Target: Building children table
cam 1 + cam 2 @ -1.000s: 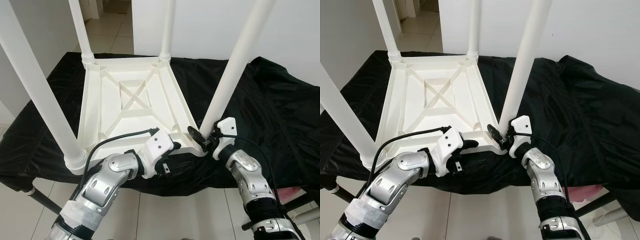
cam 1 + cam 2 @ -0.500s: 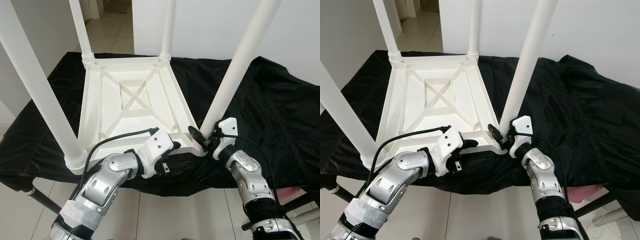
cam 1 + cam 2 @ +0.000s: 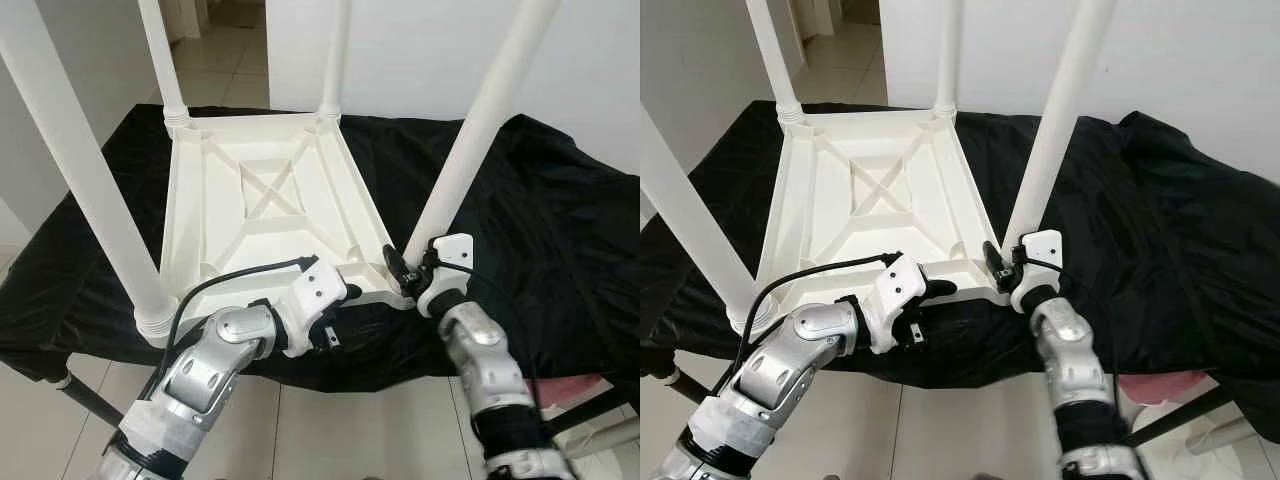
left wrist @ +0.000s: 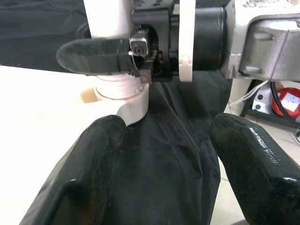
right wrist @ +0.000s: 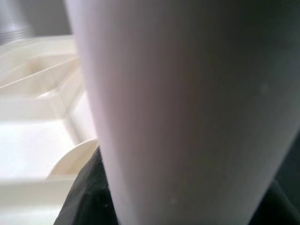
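Lying upside down across the frame's middle on a black cloth [image 3: 560,210], the white tabletop [image 3: 260,215] kept its sockets up. The right gripper [image 3: 410,272] clasped the lower-right leg [image 3: 462,165], probably seating it. The left gripper [image 4: 164,150], fingers spread, hovered beside that corner.

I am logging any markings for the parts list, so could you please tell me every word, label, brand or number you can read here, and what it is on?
None can be read.
Upturned white table top and its legs: plain, no print or moulded text visible.
Black cloth: no text.
Red object on the floor beyond the right end effector: a pale patch, possibly a label, too small to read.
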You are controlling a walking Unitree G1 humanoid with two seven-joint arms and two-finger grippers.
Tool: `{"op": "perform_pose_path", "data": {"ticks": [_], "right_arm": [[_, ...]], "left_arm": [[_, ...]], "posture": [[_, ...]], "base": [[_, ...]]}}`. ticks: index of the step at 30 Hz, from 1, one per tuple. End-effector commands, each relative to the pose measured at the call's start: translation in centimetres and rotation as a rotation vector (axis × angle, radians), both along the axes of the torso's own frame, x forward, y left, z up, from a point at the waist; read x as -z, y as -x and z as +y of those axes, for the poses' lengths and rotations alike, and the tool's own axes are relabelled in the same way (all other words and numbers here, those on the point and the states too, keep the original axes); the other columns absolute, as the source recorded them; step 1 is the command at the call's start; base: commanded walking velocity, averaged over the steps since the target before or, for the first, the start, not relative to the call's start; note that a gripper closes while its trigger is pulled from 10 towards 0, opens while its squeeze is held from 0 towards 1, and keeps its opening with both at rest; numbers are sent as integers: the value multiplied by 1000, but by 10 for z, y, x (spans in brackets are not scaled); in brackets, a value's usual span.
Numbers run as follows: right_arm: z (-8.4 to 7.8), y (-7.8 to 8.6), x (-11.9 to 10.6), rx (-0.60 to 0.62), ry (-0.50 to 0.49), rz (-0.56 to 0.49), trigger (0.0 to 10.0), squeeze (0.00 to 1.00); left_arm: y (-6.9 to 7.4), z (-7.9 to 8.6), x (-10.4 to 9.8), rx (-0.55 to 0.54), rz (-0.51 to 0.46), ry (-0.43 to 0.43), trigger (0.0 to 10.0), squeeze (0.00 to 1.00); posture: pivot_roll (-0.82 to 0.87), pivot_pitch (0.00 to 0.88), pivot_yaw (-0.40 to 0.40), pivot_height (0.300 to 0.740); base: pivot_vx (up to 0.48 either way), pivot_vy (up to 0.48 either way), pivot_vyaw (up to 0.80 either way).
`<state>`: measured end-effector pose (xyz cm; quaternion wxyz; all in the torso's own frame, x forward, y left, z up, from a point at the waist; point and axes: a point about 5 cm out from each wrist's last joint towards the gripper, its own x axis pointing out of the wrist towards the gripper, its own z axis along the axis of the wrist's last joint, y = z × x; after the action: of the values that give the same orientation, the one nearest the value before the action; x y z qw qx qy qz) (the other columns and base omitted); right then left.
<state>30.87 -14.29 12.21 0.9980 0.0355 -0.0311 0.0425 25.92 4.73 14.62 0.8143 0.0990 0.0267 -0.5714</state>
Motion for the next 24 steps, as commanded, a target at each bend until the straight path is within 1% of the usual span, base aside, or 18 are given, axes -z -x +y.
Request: {"op": "perform_pose_path", "data": {"ticks": [1,3,4,5,6,7,12,23,24], "right_arm": [[8,6,14,146,-78,81,10000,0],[8,6,14,146,-78,81,10000,0],[19,9,16,187,-103,93,10000,0],[28,8,12,169,-102,79,10000,0],[28,8,12,169,-102,79,10000,0],[33,8,9,150,-97,67,10000,0],[26,7,9,175,-104,85,10000,0],[26,9,8,200,-91,97,10000,0],[23,9,6,193,-106,84,10000,1000]], "left_arm": [[2,-2,0,10,10,3,10000,0],[2,-2,0,10,10,3,10000,0],[2,-2,1,11,10,2,10000,0],[2,-3,1,11,10,1,10000,0],[2,-3,1,11,10,1,10000,0],[2,-3,1,11,10,1,10000,0],[2,-3,2,8,7,0,10000,0],[2,-4,1,1,4,3,10000,0],[1,-3,1,-5,-4,3,10000,0]], "posture": [[-50,0,-25,740],[-50,0,-25,740],[-50,0,-25,740],[-51,0,-27,740],[-51,0,-27,740],[-51,0,-27,740],[-50,0,-34,740],[-49,0,-38,740],[-47,0,-39,740]], "base": [[0,0,0],[0,0,0],[0,0,0],[0,0,0],[0,0,0],[0,0,0],[0,0,0],[0,0,0],[0,0,0]]}}
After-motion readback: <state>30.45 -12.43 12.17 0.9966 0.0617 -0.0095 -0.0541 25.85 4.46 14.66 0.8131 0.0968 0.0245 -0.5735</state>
